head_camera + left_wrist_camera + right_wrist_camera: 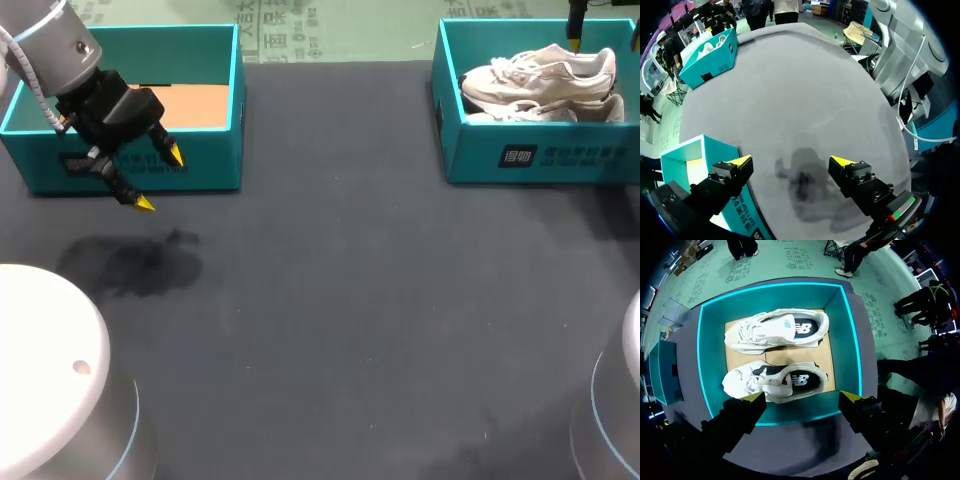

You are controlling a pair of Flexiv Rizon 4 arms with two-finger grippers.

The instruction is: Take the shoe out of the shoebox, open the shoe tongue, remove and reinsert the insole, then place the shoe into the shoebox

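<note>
Fingers first: your left fingers [740, 162] stand wide apart with nothing between them, the dark counter [350, 300] ahead of them. In the head view they hang at about 10 o'clock on the counter, just in front of the second teal box [215, 165], and in the left wrist view one finger sits right beside that box's near corner. That box is open on top and shows a brown cardboard floor [195, 105]. A soft shadow [140, 265] lies on the counter toward 6 o'clock from these fingers.

Your right fingers [752, 401] are apart as well, gripping nothing. They hover over the shoebox [540, 160], which sits at about 2 o'clock on the counter, well apart from the second teal box (the whole dark width of the counter lies between them). In the right wrist view the shoebox's nearest wall passes right by the two yellow tips.

Both shoes are inside the shoebox, standing upright on its brown base, side by side and close together; whether they touch, you cannot tell. The near shoe [772, 380] lies closest to the right fingers, the far shoe [777, 330] just beyond it. Both are white, and in the head view their toes point toward 9 o'clock, heels toward 3 o'clock. Neither pair of fingers touches a shoe or the shoebox.
</note>
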